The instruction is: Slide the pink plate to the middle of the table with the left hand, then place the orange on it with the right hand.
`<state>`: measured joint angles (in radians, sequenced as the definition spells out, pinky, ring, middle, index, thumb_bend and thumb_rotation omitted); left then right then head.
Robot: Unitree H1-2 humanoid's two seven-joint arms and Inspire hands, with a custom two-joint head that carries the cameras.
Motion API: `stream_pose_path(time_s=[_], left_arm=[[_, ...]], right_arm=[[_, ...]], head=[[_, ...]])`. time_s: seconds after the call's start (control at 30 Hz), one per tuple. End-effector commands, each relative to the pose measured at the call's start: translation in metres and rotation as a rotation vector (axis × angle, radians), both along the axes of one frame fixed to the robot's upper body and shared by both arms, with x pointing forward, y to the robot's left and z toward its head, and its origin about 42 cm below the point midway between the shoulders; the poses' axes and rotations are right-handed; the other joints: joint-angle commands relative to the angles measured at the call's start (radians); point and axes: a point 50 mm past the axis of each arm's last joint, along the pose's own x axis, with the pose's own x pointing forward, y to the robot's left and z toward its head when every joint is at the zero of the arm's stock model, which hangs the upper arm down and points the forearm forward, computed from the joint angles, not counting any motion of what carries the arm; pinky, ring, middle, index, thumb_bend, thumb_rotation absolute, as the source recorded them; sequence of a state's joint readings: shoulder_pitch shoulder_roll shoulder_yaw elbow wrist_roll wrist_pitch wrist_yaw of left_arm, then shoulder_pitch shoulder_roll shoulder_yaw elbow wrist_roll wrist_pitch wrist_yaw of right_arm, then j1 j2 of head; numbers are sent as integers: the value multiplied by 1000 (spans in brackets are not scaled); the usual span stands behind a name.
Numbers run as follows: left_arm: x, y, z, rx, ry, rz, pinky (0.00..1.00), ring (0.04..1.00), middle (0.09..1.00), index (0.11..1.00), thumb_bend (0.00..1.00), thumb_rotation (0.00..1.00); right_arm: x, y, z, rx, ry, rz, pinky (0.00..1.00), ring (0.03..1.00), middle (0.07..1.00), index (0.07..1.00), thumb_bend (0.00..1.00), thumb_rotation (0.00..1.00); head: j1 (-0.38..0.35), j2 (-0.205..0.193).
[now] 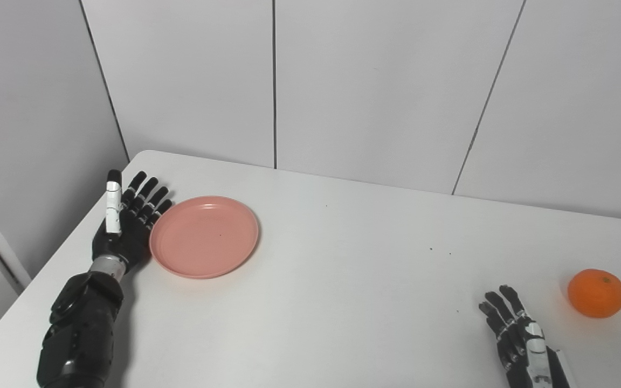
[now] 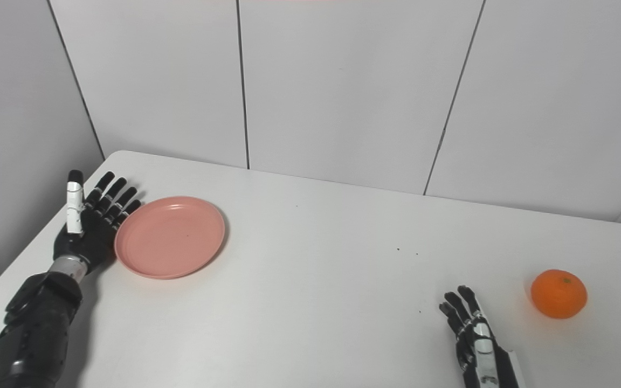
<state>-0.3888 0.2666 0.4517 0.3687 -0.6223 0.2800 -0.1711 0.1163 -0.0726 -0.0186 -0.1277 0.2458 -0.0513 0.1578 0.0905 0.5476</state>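
Left hand [image 1: 122,226] empty, fingers spread, edge-on against left rim of pink plate [image 1: 204,236], set to push it toward table [image 1: 332,302] centre. Plate at table's left. Right hand [image 1: 515,334] empty, fingers apart, waits near orange [image 1: 597,293] at right.
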Motion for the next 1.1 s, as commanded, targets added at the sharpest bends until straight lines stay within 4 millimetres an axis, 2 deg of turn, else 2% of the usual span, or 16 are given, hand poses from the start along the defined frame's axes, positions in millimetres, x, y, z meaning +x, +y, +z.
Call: stream_pose_path(time_s=[0.0, 0.33, 0.43, 0.63, 0.87, 1.07], left_arm=[[-5, -12, -14, -31, 87, -22, 932, 936, 961, 926, 869, 718], [-8, -38, -8, -70, 113, -45, 952, 935, 958, 958, 857, 735], [-7, -45, -11, -53, 125, -42, 921, 916, 935, 937, 846, 760], [-7, -56, -18, -48, 142, -30, 931, 901, 915, 913, 839, 758], [-7, -67, -24, -63, 160, -42, 868, 886, 901, 910, 848, 743], [-7, -74, -28, -86, 159, -62, 873, 882, 906, 919, 830, 751]], right_arm=[[-21, 7, -29, 31, 131, -1, 1000, 907, 905, 935, 772, 949], [-22, 9, -27, 33, 130, 2, 1000, 897, 897, 928, 774, 946], [-22, 10, -27, 34, 129, 1, 1000, 895, 895, 927, 777, 945], [-21, 11, -27, 32, 128, 3, 1000, 899, 900, 931, 768, 952], [-22, 11, -27, 36, 130, 1, 1000, 898, 897, 926, 773, 949], [-22, 12, -26, 34, 128, 1, 1000, 897, 898, 927, 770, 949]], head=[[1, 2], [-2, 5], [-4, 6], [-5, 7], [-8, 10], [-9, 12]])
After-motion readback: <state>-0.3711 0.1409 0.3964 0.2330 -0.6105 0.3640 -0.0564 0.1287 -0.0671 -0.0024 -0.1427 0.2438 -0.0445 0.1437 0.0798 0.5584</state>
